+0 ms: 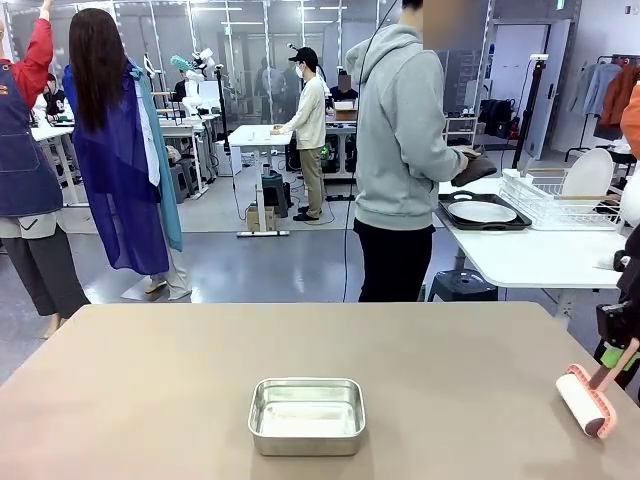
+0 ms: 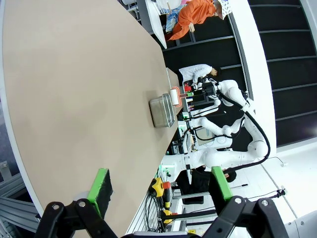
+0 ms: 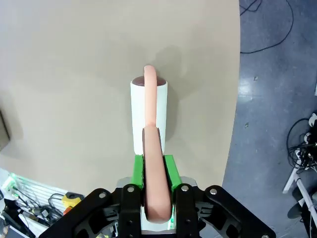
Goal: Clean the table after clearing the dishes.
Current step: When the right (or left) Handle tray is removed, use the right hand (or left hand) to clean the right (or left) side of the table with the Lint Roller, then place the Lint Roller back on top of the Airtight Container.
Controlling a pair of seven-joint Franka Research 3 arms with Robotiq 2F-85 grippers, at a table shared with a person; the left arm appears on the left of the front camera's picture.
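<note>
I see the table (image 1: 150, 390) mostly bare, steel pan (image 1: 306, 414) near my edge's middle. My right gripper (image 3: 154, 171) clamps the pink-handled roller (image 1: 588, 398) by the right edge; left gripper (image 2: 161, 191) gapes, holding nothing.

table (image 1: 150, 400): taupe, matte, flat | dishes (image 1: 483, 212): white plate on dark tray, white side table

No text, label, brand, number or sign can be read on anything here, neither close by nor farther off in the room.
</note>
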